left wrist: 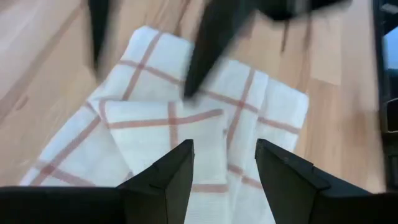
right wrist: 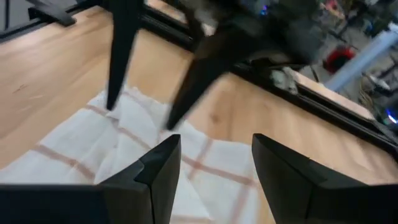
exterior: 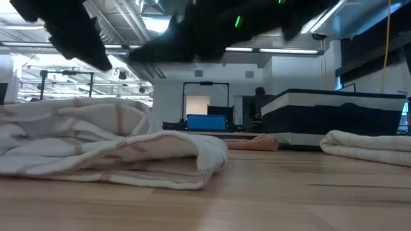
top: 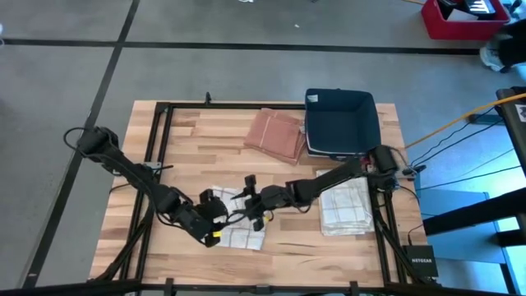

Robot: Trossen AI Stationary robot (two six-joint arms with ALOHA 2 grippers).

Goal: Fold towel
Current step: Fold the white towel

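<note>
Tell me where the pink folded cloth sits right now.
In the high view the pink folded cloth lies at the table's far edge, right of centre, just left of the dark blue bin.

Low view. Crumpled white towel with thin red stripes [exterior: 109,151] lies on the wooden surface [exterior: 289,199] at 9 o'clock. Folded white cloth [exterior: 369,146] at 3 o'clock, well apart. Dark bin [exterior: 334,119] behind it; pinkish cloth [exterior: 253,144] near centre. Dark arm parts [exterior: 212,32] at 12 o'clock, blurred.

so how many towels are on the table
3: a white red-checked towel at the front under both tools, a folded white towel at the right, and a folded pink towel at the back beside the dark bin.
</note>
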